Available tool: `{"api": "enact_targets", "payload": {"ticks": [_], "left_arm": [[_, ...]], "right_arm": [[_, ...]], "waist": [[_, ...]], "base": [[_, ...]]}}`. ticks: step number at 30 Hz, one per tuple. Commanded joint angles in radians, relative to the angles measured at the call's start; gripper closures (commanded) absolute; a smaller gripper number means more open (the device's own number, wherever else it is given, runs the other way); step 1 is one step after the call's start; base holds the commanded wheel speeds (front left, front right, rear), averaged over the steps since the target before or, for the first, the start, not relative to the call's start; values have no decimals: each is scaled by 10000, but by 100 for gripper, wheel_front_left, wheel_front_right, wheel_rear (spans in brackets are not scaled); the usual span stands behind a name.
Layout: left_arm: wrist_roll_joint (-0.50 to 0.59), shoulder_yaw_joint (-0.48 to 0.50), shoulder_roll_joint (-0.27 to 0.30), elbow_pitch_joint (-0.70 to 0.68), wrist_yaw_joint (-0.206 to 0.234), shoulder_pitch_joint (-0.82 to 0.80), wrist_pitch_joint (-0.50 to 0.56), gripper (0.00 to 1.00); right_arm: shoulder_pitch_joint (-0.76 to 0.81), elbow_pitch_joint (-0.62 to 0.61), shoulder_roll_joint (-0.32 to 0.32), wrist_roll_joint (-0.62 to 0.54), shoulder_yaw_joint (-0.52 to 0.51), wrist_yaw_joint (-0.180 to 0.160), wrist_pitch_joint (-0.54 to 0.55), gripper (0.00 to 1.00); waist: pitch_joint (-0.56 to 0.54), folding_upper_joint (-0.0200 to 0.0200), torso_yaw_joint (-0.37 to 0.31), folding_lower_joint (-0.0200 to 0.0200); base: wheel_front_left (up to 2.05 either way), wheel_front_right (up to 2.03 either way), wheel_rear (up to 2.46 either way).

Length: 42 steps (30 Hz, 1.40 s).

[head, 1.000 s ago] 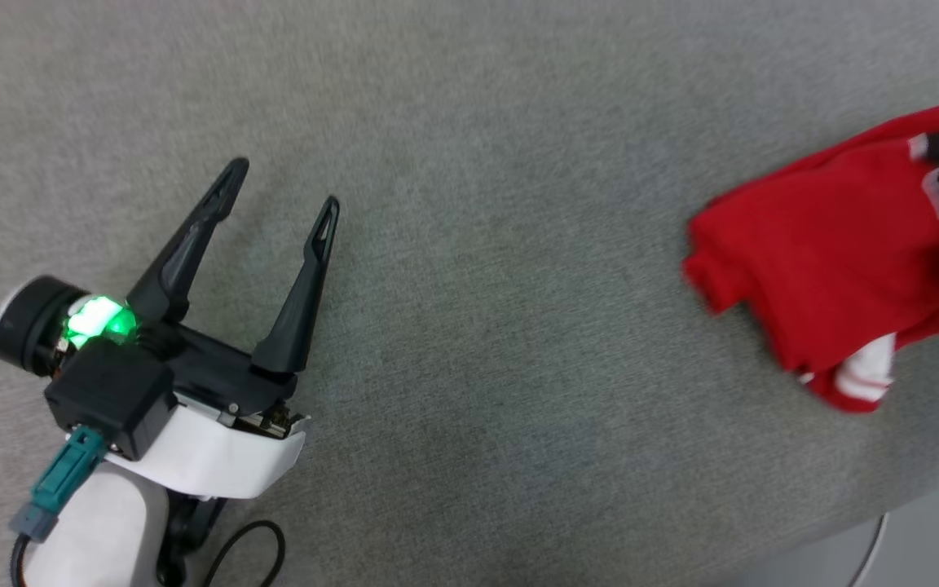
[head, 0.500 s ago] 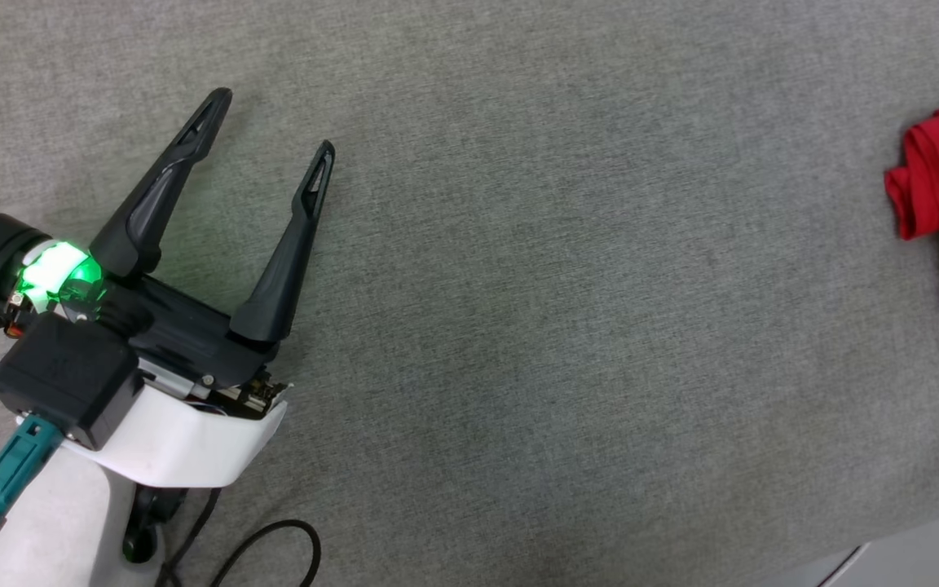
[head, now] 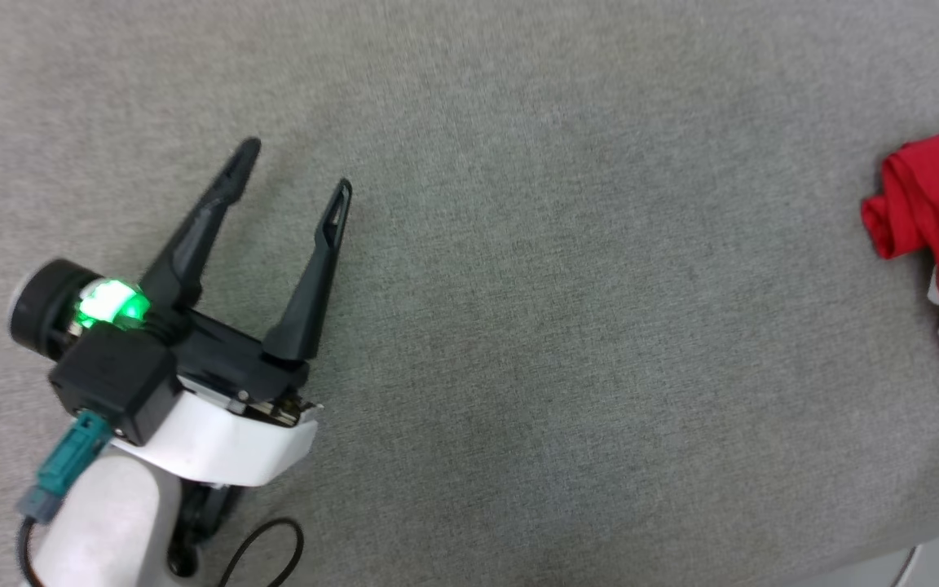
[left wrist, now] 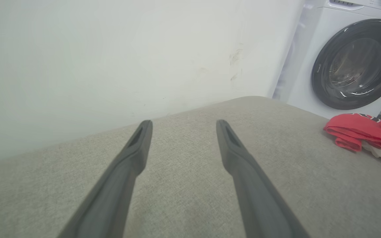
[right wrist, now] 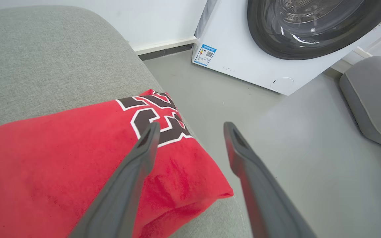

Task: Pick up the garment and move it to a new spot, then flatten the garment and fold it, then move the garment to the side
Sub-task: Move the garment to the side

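Note:
The garment (head: 938,212) is a bright red folded jersey lying at the right edge of the grey table (head: 559,285). In the right wrist view the garment (right wrist: 61,148) shows black white-outlined numbers, and it lies by the table's rim. My right gripper (right wrist: 192,125) hovers just above its near corner, fingers apart, holding nothing. My left gripper (head: 297,167) stands open over bare grey cloth at the lower left, far from the jersey. Its wrist view shows the left gripper (left wrist: 184,124) with spread fingers and the garment (left wrist: 359,129) off to the right.
A white washing machine (right wrist: 276,43) with a dark round door stands on the grey floor (right wrist: 276,132) beyond the table's right side. A grey rounded object (right wrist: 372,96) sits beside it. A white wall (left wrist: 111,59) backs the table.
The garment has gone rightward toward the table's side, so less of it shows in the head view. The head view has shifted a little. My left gripper stays open.

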Motion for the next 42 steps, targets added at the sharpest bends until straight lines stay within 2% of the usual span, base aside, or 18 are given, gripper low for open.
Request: {"api": "enact_targets", "payload": {"ticks": [1,10,21,28,34,42], "left_arm": [[-49,-60,-119,140,76,197,-90,0],[-419,-263,-980,1342,681,1349,-481,0],[-720,-66,-1518,2473,1257,2454,-725,0],[-785,371,-1810,3128,1562,3008,-846,0],[-403,675,-1764,3347,1727,3374,-871,0],[-174,992,-1912,3598,1477,3734,-876,0]], "right_arm": [[293,-114,67,-61,72,-10,-198,0],[2110,-995,580,417,943,-10,-1454,0],[4045,-1517,1287,954,2292,-10,-2660,0],[5152,-1734,1585,1401,3989,-10,-3278,0],[5574,-1645,1616,1752,4894,-12,-3561,0],[6220,-2001,1626,2099,5528,-10,-3743,0]], "waist": [[-638,0,195,0],[-2538,0,815,0],[-4095,0,1639,0],[-4954,0,2397,0],[-5483,0,2680,0],[-5928,0,2633,0]], "base": [[0,0,0],[0,0,0],[0,0,0],[0,0,0],[0,0,0],[0,0,0]]}}
